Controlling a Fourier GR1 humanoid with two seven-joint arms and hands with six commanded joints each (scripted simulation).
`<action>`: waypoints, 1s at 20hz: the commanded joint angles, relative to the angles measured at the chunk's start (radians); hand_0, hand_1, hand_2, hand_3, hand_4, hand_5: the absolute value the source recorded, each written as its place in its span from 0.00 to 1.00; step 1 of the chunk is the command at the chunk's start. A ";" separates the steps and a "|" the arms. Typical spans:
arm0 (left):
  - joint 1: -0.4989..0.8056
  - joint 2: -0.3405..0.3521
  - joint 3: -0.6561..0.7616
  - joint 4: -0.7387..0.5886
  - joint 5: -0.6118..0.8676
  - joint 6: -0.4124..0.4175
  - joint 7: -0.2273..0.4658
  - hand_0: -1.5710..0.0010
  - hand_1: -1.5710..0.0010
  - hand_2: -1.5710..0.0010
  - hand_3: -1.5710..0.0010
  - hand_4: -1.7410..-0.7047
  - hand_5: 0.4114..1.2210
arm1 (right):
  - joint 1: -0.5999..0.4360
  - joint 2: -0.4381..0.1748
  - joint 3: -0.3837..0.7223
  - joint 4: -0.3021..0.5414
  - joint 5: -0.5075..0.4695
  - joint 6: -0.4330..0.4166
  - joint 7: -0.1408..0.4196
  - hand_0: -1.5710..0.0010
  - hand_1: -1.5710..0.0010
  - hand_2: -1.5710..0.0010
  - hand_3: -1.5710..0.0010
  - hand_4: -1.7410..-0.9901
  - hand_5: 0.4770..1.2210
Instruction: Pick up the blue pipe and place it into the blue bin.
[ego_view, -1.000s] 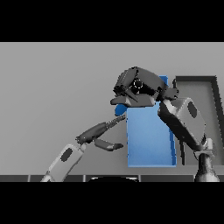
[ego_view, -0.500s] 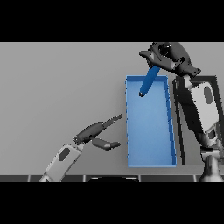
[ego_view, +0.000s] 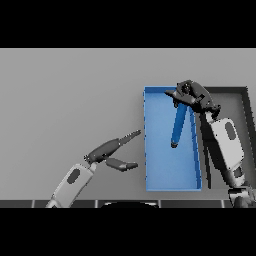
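The blue pipe (ego_view: 178, 125) hangs nearly upright over the blue bin (ego_view: 159, 175), its lower end pointing into the bin's middle. My right hand (ego_view: 191, 96) is above the bin's far right corner, fingers curled round the pipe's top end. My left hand (ego_view: 111, 150) rests low over the table just left of the bin, fingers straight and thumb spread, holding nothing.
A dark grey bin (ego_view: 239, 97) stands directly right of the blue bin, partly covered by my right arm. Bare grey table stretches to the left and behind.
The right hand has lowered and shifted toward me with the pipe, which now hangs deeper over the bin. The left hand has barely moved.
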 joint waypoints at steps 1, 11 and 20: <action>-0.003 0.000 0.002 0.008 -0.002 0.001 0.001 1.00 1.00 1.00 1.00 0.83 0.06 | 0.018 -0.007 0.009 0.000 0.006 0.001 0.000 0.00 0.00 0.00 0.00 0.06 0.87; 0.011 0.006 -0.002 -0.016 0.004 0.002 0.024 1.00 1.00 1.00 1.00 0.82 0.05 | 0.055 -0.099 0.269 0.105 -0.109 -0.092 -0.021 0.66 0.70 0.71 0.77 0.61 0.89; 0.011 -0.005 -0.010 -0.004 -0.001 0.006 0.016 1.00 1.00 1.00 1.00 0.81 0.05 | -0.026 -0.186 0.540 0.180 -0.037 -0.037 -0.010 0.95 0.96 0.96 0.97 0.82 0.39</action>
